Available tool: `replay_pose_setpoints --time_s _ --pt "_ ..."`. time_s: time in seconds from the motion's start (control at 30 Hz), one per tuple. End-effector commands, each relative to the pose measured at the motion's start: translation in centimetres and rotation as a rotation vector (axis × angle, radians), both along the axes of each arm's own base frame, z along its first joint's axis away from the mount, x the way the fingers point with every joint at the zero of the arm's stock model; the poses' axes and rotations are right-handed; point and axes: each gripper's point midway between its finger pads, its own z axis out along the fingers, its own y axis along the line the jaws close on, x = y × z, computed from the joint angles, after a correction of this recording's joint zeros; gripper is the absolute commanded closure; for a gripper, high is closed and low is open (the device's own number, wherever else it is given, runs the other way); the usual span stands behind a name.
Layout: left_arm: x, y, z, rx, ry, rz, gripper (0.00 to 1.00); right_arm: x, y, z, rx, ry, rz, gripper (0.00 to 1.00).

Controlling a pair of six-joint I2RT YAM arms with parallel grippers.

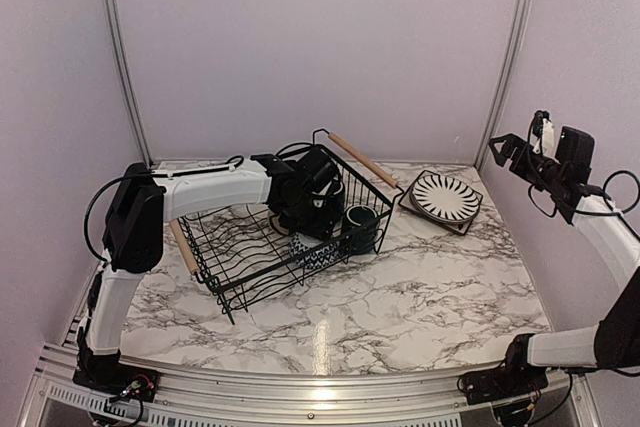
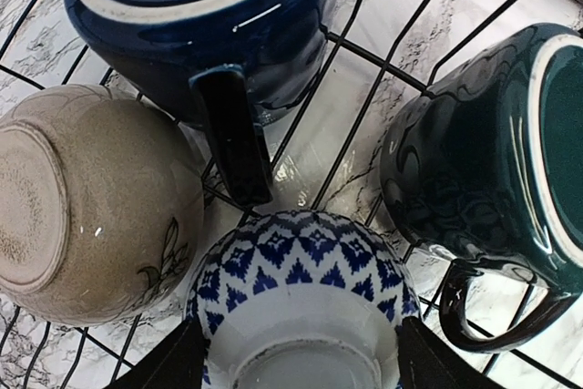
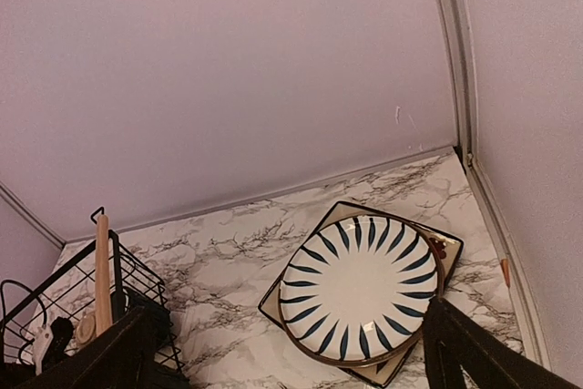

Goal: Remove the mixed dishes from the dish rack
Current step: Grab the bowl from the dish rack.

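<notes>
The top camera is looking down from high above the near edge of the white marble-patterned table [image 1: 400, 317], taking all of it in. The left wrist camera is peering down into the black wire dish rack [image 1: 240, 267] (so near that only a patch is showing). The right wrist camera, raised and distant, is facing the pale lilac wall [image 3: 228, 70], sharing the black-and-white striped round plate [image 3: 360, 284] with the top view.

The navy mug [image 2: 182, 25] is glossy, the beige bowl [image 2: 100, 198] matt, the rack [image 1: 245, 252] wire.
</notes>
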Motion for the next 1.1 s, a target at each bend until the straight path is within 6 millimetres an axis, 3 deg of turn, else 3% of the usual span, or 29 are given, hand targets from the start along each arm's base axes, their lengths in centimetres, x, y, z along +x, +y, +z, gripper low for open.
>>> replay_pose_setpoints --time_s 0.0,0.13,0.33,0.4,0.47,0.53,0.63,0.8,1.07 --pt "-1.0 1.7 -0.7 0.065 0.027 0.017 0.27 0.1 0.0 -0.1 0.015 0.0 0.002 0.01" --pt "-0.8 2.3 -0.4 0.086 0.007 0.025 0.29 0.2 0.0 -0.1 0.017 0.0 0.001 0.01" --pt "-0.2 2.7 1.6 0.081 -0.046 0.038 0.43 0.4 0.0 -0.5 0.024 0.019 0.003 0.02" --pt "-0.1 2.5 2.1 0.073 -0.05 0.028 0.35 0.4 0.0 -0.5 0.023 0.021 0.004 0.02" --pt "-0.2 2.5 2.2 0.07 -0.045 0.019 0.17 0.4 0.0 -0.6 0.024 0.022 0.004 0.02" --pt "-0.6 2.6 2.5 0.07 -0.032 0.013 0.09 0.3 0.0 -0.5 0.022 0.023 0.004 0.02" --pt "-1.3 3.4 2.6 0.077 -0.015 0.02 0.09 0.2 0.0 -0.5 0.018 0.022 0.002 0.02" --pt "-2.6 4.5 2.6 0.08 0.01 0.022 0.18 0.4 0.1 -0.9 0.028 0.025 0.01 0.02" --pt "-3.3 3.5 1.3 0.057 0.073 -0.017 0.18 0.4 0.3 -0.8 0.04 0.02 0.023 0.02"
